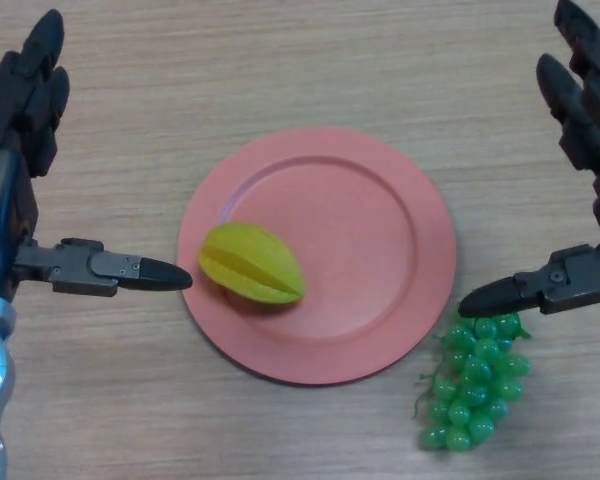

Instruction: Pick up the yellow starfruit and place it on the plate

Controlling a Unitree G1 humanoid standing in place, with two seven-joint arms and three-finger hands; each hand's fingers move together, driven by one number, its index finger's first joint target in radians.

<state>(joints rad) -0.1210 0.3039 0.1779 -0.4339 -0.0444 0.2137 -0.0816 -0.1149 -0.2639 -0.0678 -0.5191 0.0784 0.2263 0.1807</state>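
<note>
The yellow starfruit (pixel 252 263) lies on the left part of the pink plate (pixel 380 220), which sits in the middle of the wooden table. My left hand (pixel 25 100) is at the left edge, open, with its thumb tip stopping just short of the plate's left rim and clear of the fruit. My right hand (pixel 585 100) is at the right edge, open too, its thumb reaching toward the plate's lower right rim. Neither hand holds anything.
A bunch of green grapes (pixel 473 380) lies on the table just off the plate's lower right rim, directly under my right thumb tip. Bare wooden tabletop (pixel 280 60) surrounds the plate.
</note>
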